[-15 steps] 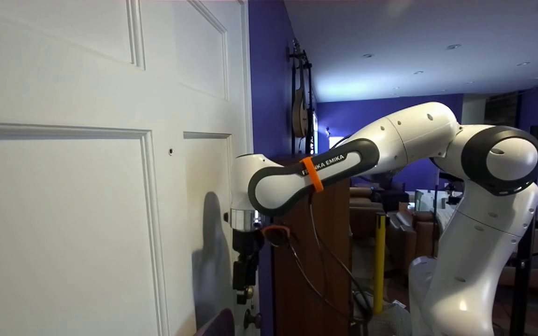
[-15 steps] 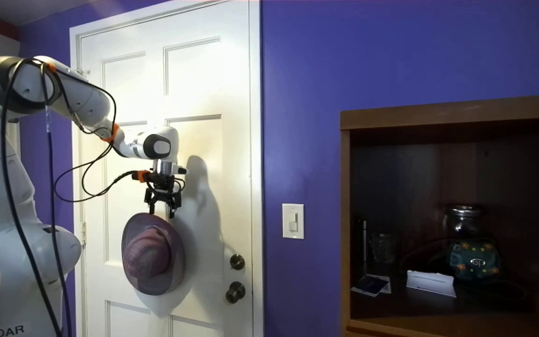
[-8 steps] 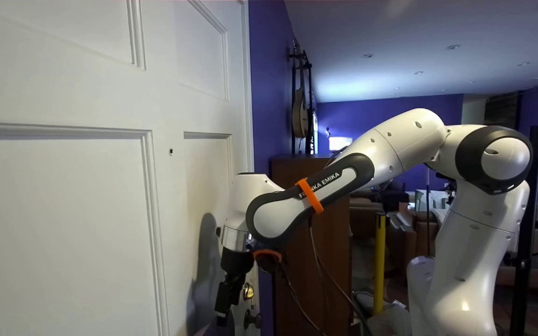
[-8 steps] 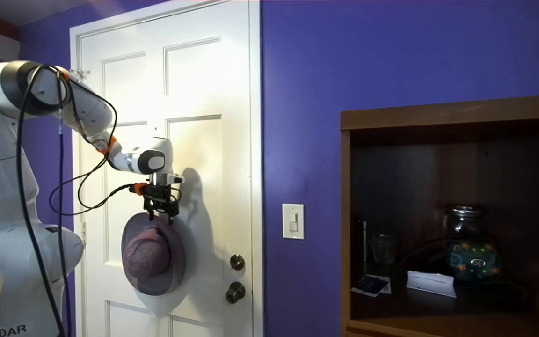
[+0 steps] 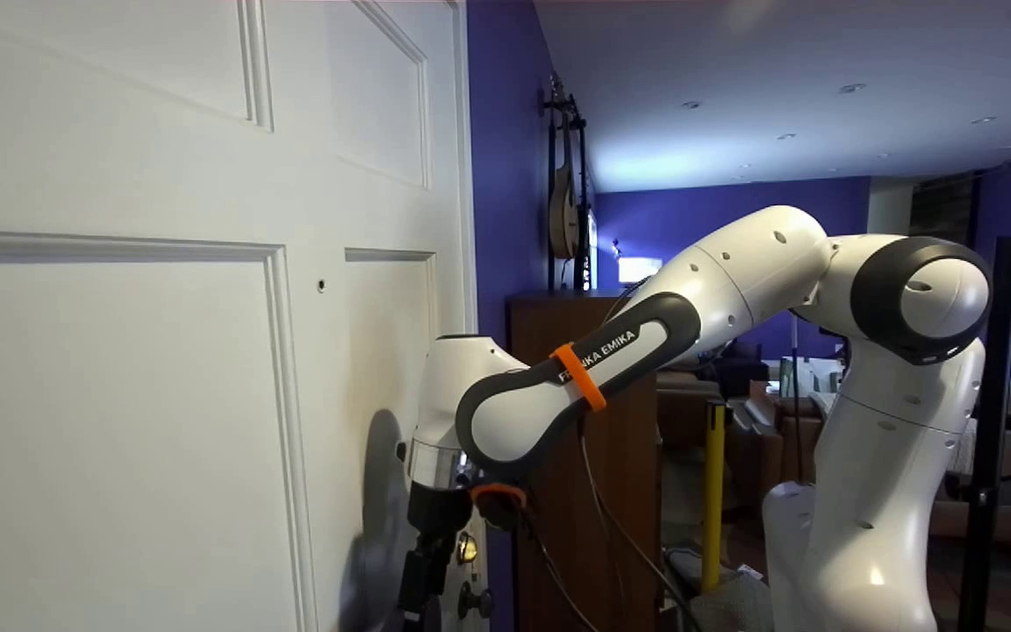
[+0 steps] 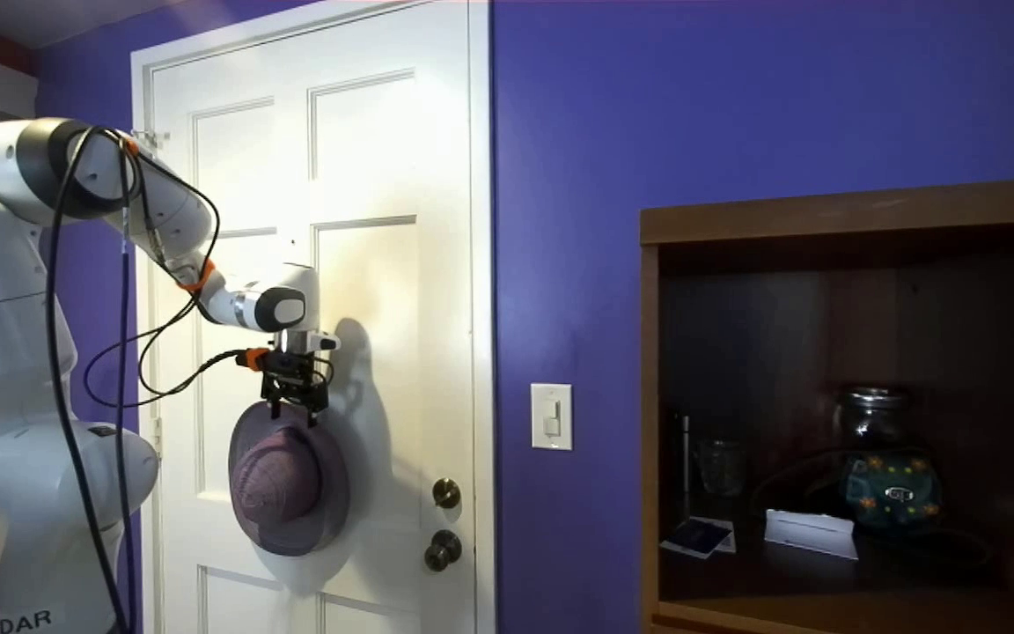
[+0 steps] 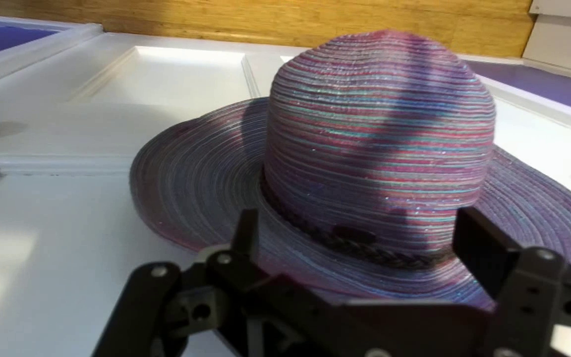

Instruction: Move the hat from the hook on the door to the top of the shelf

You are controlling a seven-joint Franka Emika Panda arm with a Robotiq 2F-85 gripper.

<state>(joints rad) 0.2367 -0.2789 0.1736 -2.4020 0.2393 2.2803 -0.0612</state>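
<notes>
Hand lowered to hat — spread wide, empty, "EMIKA" and "CEDAR" on arm

“F…NKA EMIKA” marks the robot's forearm, “CEDAR” its lower column.

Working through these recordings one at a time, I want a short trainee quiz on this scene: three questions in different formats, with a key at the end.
1. Open question: in an exterior view, what is mounted on the violet-blue wall between the white panelled door and the dark reddish-brown wooden cabinet?

2. Multiple choice: against which surface does the purple striped, wide-brimmed woven hat hang?
A) the wall
B) the door
C) the cabinet

3. True or false, of the black two-fingered gripper in the wrist view: its jaws are fully shut.

Key:
1. A white rectangular light-switch plate.
2. B.
3. False; the jaws stand wide apart.
</notes>
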